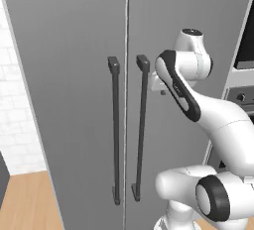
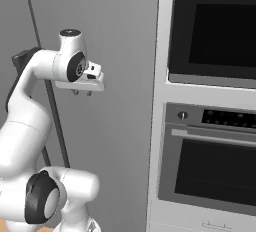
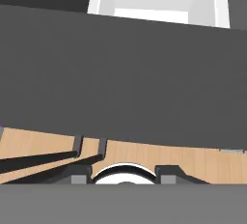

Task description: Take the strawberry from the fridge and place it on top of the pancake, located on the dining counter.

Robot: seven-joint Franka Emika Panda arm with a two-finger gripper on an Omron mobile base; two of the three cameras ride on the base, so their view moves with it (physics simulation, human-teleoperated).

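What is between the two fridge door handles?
Between the left handle and right handle runs just the fridge's door seam, in the left base view.

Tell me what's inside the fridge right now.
Nothing can be confirmed: both doors of the fridge are shut, covering shelves and any strawberry. The tool hangs near the right door, holding nothing.

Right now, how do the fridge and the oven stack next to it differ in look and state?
The fridge is matte grey with two tall doors, both shut, and long dark vertical bar handles. The oven stack is white-framed with dark glass panels one above the other and a row of controls. The fridge stands left of the oven stack. Both are tall, built-in units.
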